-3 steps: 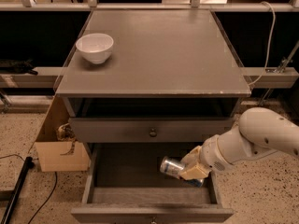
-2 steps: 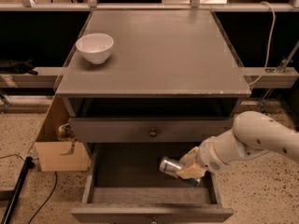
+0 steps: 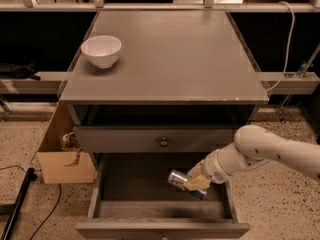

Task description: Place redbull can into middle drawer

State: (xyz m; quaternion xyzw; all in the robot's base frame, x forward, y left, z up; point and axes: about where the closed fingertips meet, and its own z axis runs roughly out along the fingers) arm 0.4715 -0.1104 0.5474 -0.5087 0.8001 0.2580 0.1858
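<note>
Gripper (image 3: 196,183) clamped on the tilted redbull can (image 3: 179,178) inside the open middle drawer (image 3: 160,229): best lowered to the floor before release

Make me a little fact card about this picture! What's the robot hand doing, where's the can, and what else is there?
hand: down inside the open drawer, on its right side, closed on the can
redbull can: tipped on its side in the hand, top end pointing left; cannot tell if it touches the drawer floor
middle drawer: pulled out, nothing else seen in it
drawer above: shut
white bowl: upright on the cabinet top, back left
cardboard box: on the floor, left of the cabinet
</note>
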